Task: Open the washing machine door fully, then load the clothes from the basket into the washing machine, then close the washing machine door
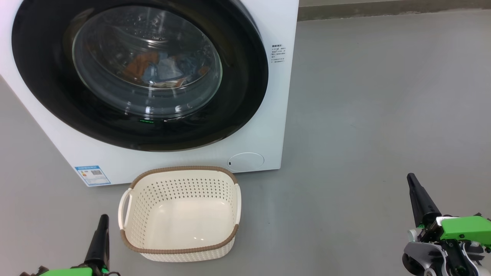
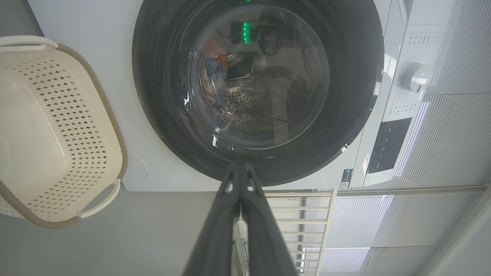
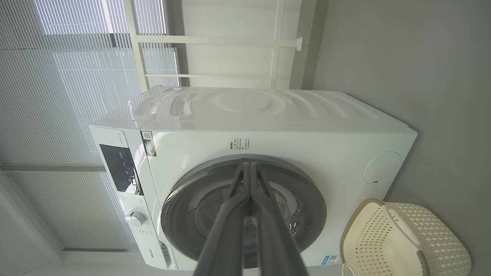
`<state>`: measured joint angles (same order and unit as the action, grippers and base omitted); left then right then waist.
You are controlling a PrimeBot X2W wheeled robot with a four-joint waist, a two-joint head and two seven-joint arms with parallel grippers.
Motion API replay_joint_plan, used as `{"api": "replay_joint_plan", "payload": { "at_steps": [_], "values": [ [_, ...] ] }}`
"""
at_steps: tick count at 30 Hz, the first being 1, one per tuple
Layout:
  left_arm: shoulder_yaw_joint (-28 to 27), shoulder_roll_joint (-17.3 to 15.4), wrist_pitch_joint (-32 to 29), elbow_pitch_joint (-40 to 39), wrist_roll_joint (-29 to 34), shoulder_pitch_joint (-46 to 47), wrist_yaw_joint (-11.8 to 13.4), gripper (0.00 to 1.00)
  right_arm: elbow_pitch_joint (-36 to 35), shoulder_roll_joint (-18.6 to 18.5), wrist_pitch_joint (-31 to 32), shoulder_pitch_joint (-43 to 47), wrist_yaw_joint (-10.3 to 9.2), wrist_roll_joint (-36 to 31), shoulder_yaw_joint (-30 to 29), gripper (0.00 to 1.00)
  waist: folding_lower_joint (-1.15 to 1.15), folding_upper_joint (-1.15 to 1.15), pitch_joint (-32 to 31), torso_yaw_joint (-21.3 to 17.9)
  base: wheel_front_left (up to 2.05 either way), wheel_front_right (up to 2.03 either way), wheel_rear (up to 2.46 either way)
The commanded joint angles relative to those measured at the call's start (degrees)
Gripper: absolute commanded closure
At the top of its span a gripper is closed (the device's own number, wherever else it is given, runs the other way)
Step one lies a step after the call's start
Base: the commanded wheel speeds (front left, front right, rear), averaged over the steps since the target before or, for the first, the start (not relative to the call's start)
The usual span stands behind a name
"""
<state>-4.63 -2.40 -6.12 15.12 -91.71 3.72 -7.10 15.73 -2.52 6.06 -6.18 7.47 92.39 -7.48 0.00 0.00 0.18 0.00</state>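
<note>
Head view: finds the washing machine door (image 1: 115,99) shut flush on the washing machine (image 1: 276,115) at upper left, the clothes (image 1: 163,71) behind its glass, the basket (image 1: 180,170) empty at lower centre. Shows the left gripper (image 1: 103,220) at lower left and the right gripper (image 1: 412,180) at lower right, both pinched closed on nothing.

Left wrist view: looks along closed tips toward the door's rim, apart from it.

Right wrist view: points closed tips at the door's edge, well clear.

Judged finished. To end well, check that the rim seats evenly all round, and draw back without brushing the basket.
</note>
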Motion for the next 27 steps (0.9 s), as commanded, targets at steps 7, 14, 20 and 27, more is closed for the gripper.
{"api": "replay_joint_plan", "payload": {
  "at_steps": [7, 14, 20, 27],
  "values": [
    [-1.9, -0.5, -0.4, -1.1, -0.5, 2.5, -0.4, 1.00, -1.7, -0.5, 0.3, 0.0, 0.02, -0.1, 1.1, 1.00, 0.00, 0.00, 0.0, 0.0, 0.00, 0.00, 0.00],
    [-1.9, -0.5, -0.4, -1.1, -0.5, 2.5, -0.4, 1.00, -1.7, -0.5, 0.3, 0.0, 0.02, -0.1, 1.1, 1.00, 0.00, 0.00, 0.0, 0.0, 0.00, 0.00, 0.00],
    [-1.9, -0.5, -0.4, -1.1, -0.5, 2.5, -0.4, 1.00, -1.7, -0.5, 0.3, 0.0, 0.02, -0.1, 1.1, 1.00, 0.00, 0.00, 0.0, 0.0, 0.00, 0.00, 0.00],
    [-1.9, -0.5, -0.4, -1.1, -0.5, 2.5, -0.4, 1.00, -1.7, -0.5, 0.4, 0.0, 0.02, -0.2, 1.0, 1.00, 0.00, 0.00, 0.0, 0.0, 0.00, 0.00, 0.00]
  ]
}}
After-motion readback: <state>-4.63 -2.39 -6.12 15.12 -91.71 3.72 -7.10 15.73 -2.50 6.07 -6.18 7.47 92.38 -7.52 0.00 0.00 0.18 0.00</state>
